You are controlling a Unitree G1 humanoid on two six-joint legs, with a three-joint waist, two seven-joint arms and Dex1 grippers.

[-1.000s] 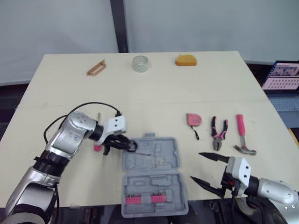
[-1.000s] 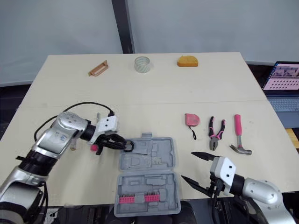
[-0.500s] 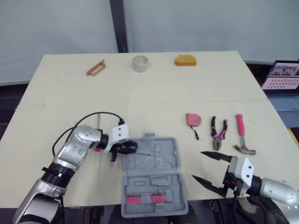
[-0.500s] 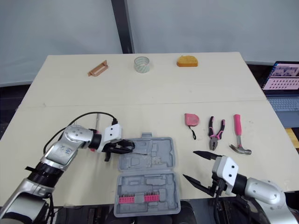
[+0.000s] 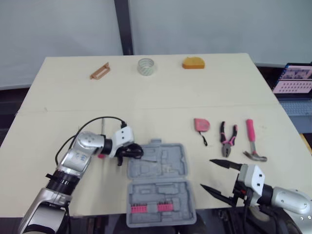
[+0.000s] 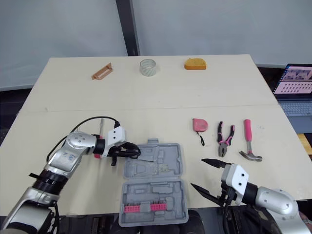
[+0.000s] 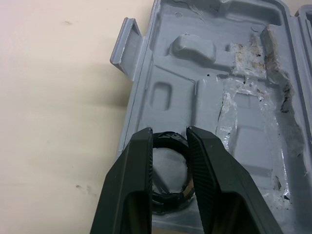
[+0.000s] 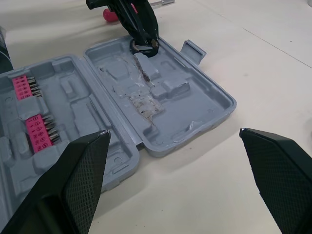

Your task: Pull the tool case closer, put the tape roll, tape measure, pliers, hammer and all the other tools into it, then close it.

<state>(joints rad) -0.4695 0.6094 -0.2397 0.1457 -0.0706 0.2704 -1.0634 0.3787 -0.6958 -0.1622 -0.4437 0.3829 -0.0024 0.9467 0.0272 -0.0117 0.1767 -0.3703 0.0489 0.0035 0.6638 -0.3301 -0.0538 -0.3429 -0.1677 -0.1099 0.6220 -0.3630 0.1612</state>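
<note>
Matt grey plastic tool case (image 5: 157, 168), its tray seemingly scuffed.

We see a pale wooden table (image 5: 161, 92) with a thin seam (image 5: 161, 109) running across it from side to side. Off its right edge sits an open laptop (image 6: 295, 83), screen lit with rows of small pinkish marks. Behind the far edge stands a dark post (image 5: 126, 27) against a plain pale wall (image 5: 219, 24).
</note>
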